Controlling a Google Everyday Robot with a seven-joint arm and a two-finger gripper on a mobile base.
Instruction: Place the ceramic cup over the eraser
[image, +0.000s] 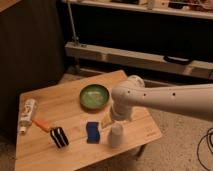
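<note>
The ceramic cup (116, 137) is small and whitish-grey and stands near the wooden table's front edge, right of centre. My gripper (116, 121) hangs directly above it at the end of the white arm, which reaches in from the right. The gripper is open, and the cup rests on the table. The eraser (58, 136), a black block with white stripes, lies to the left of the cup near the front edge. A blue pad lies between the two.
A blue wavy-edged pad (92, 132) lies just left of the cup. A green bowl (95, 96) sits mid-table behind it. An orange stick (41, 124) and a white tube (27, 115) lie at the left of the table (145, 131). Shelving stands behind.
</note>
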